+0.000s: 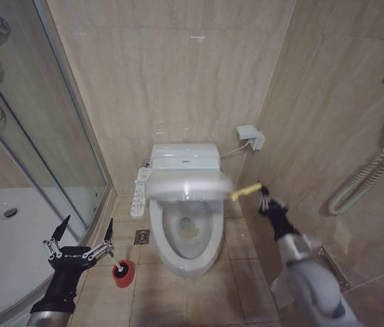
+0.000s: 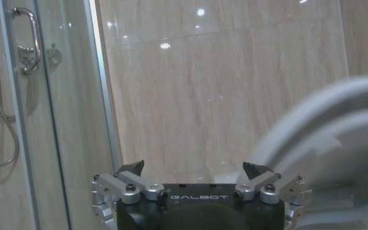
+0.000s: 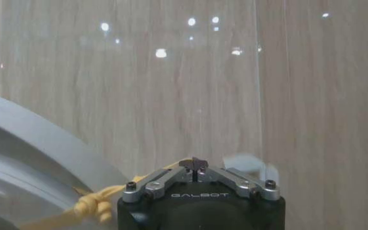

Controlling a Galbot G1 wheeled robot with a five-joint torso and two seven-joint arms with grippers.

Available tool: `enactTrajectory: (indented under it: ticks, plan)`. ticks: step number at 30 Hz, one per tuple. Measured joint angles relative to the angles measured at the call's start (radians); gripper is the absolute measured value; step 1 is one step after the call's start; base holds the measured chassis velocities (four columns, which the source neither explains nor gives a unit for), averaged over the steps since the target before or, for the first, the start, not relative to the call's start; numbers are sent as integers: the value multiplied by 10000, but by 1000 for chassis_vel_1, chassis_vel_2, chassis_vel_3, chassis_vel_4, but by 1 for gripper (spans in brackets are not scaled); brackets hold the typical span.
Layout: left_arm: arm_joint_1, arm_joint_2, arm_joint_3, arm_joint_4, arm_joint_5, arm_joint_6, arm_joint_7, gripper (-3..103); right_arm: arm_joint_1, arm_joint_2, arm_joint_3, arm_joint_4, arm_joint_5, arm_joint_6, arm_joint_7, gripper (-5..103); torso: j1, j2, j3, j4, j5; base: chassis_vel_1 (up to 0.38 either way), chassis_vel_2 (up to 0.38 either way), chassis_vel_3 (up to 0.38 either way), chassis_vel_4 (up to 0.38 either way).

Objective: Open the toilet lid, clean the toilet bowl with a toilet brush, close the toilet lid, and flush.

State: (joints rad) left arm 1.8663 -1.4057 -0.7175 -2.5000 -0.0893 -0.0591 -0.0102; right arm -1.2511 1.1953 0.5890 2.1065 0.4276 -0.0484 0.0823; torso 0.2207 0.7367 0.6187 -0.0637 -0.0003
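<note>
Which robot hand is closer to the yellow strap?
Right. The right gripper is shut on the yellow strap beside the toilet lid; the left gripper hangs open near the shower.

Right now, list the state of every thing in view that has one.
toilet lid: partly raised, pulled by its yellow strap
toilet bowl: exposed, stained inside
toilet brush: standing in its red holder
right gripper: shut on the yellow strap
left gripper: open, above the brush

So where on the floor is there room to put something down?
Bare tiles lie between the toilet bowl and the right gripper, which grips the yellow strap. It is crowded beside the shower tray: the red cup and left gripper.
</note>
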Motion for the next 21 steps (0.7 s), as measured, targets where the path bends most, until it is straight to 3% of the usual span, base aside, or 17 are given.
enactTrajectory:
  ticks: [3,7,14,17,21]
  plan:
    - [0,-1,0,0,0,0,0,100,1186,-262,-157,77,937,-995,554,0,1,0,1,2,0,0,0,0,0]
    - [0,0,0,0,0,0,0,100,1957,-265,-289,20,1719,-1614,1023,0,1,0,1,-1,0,0,0,0,0]
    - [-1,0,0,0,0,0,0,100,3392,-98,-673,-949,2388,-1827,1496,0,0,0,0,-3,4,0,0,0,0]
    - [0,0,0,0,0,0,0,100,4978,276,-936,-1486,2986,-2234,2201,0,1,0,1,4,0,0,0,0,0]
    - [0,0,0,0,0,0,0,100,6108,581,-1289,-2360,2909,-2200,2318,0,2,-1,1,1,-1,0,0,0,0]
